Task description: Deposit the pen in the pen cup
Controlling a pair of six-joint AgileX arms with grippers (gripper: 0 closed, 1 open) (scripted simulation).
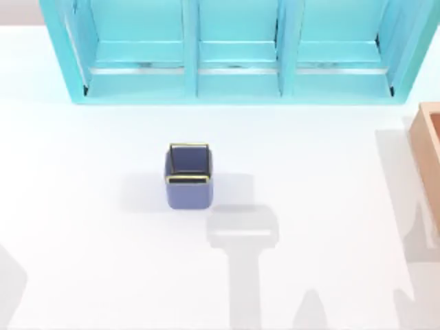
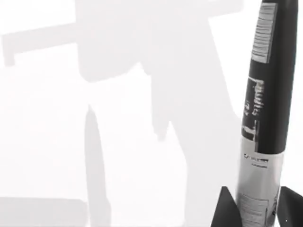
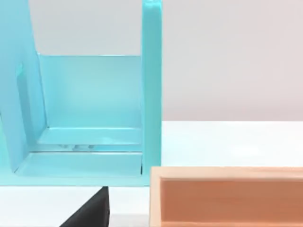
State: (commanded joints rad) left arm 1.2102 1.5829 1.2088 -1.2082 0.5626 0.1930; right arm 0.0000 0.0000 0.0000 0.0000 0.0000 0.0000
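The left hand [image 2: 258, 208] pinches a glossy black-and-silver pen [image 2: 262, 118] between dark fingers [image 2: 226, 208] above the smooth white desk [image 1: 103, 240]. The square, gold-rimmed pen cup [image 1: 188, 176] stands mid-desk. Beyond the cup sits a turquoise shelf unit [image 1: 234, 55]; right of the cup, a tan wooden box [image 1: 430, 151].

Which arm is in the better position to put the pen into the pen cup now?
Left. The left gripper already holds the pen between its fingers, ready for the pen cup. The right wrist view faces the turquoise shelf unit and wooden box.
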